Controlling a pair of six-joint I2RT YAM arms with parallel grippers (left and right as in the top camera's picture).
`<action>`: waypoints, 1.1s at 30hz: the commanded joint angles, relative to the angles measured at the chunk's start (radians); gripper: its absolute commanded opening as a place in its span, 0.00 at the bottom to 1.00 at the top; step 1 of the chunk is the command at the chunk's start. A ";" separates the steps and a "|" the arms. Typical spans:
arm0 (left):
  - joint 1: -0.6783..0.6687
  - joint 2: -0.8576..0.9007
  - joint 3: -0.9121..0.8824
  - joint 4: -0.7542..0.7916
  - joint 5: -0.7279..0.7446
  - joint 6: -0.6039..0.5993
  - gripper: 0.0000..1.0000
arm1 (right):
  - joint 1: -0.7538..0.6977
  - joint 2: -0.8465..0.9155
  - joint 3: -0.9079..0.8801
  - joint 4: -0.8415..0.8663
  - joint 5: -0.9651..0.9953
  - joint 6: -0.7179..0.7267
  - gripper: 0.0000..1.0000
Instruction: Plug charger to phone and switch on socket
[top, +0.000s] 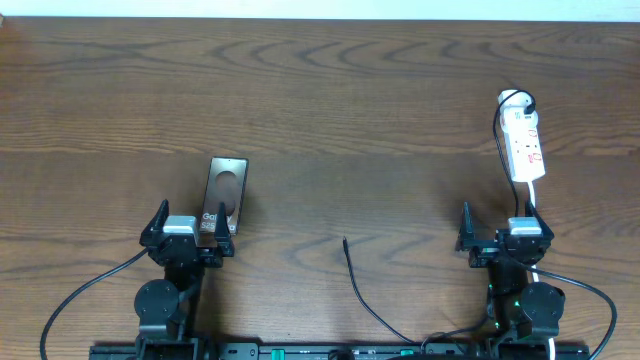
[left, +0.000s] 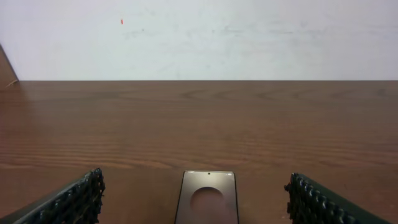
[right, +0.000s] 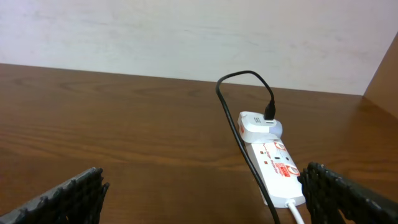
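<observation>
The phone (top: 226, 186) lies flat on the wooden table, a brownish glossy slab with white lettering at its near end. My left gripper (top: 191, 226) stands open just behind that near end. In the left wrist view the phone (left: 207, 198) lies between the open fingers (left: 69, 202), untouched. The socket (top: 524, 143) is a white power strip at the right, with a white adapter (right: 258, 127) plugged into its far end. The charger cable (right: 239, 128) runs from the adapter past the socket (right: 277, 167). Its plug tip (top: 345, 240) lies free at the table's middle. My right gripper (top: 505, 230) stands open and empty near the socket's near end.
The socket's white cord (top: 536, 196) passes the right gripper toward the front edge. Thicker black arm cables (top: 80, 292) loop at both front corners. A pale wall (left: 199, 37) rises behind the table's far edge.
</observation>
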 joint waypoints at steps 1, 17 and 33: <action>-0.003 -0.008 -0.013 -0.002 0.027 0.014 0.92 | 0.019 -0.005 -0.001 -0.004 -0.002 -0.011 0.99; -0.003 -0.007 0.094 0.076 0.026 0.014 0.92 | 0.019 -0.005 -0.001 -0.004 -0.002 -0.011 0.99; -0.003 0.397 0.549 0.068 0.027 0.014 0.92 | 0.019 -0.005 -0.001 -0.004 -0.002 -0.011 0.99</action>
